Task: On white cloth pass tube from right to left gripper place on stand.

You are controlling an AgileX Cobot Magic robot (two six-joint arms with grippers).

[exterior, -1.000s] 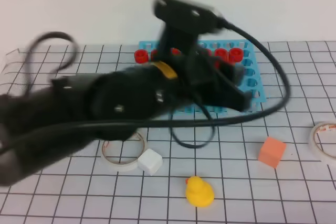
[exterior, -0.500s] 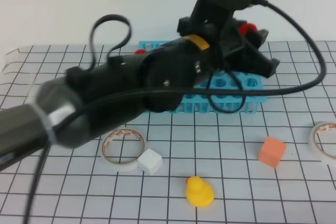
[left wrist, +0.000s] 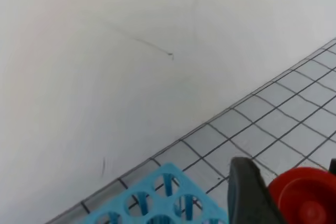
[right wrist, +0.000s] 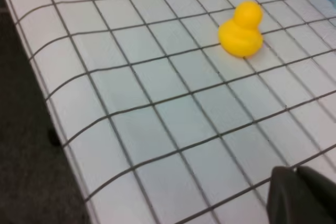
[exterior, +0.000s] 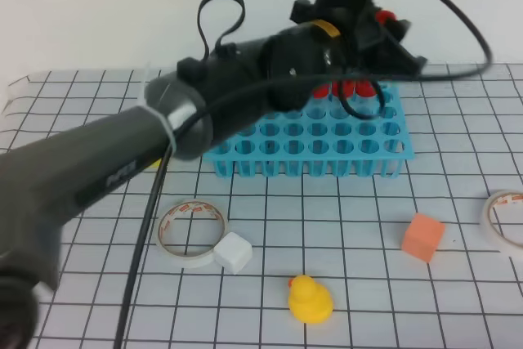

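**Left claw holds red-capped tube above blue rack**

Left claw [exterior: 391, 29], black pincer on a thick black arm, sits at 12 o'clock in the high view, above the back edge of the bright blue plastic test-tube rack [exterior: 310, 140]. Its jaws are clamped on one clear tube with a round red screw cap [exterior: 382, 17]; left wrist view shows the cap between black fingers [left wrist: 249, 192].

About three more red caps [exterior: 347, 89] stand in the rack's back row, partly hidden by the arm.

On the white grid-printed cloth [exterior: 359, 284]:
- 2 tape rolls: [exterior: 192, 230] at 8 o'clock, [exterior: 505, 217] at 3 o'clock
- 1 white cube [exterior: 233, 252]
- 1 orange cube [exterior: 423, 236]
- 1 yellow rubber duck [exterior: 310, 298] at 6 o'clock

Right claw [right wrist: 304, 195] is closed, empty, low over the cloth.
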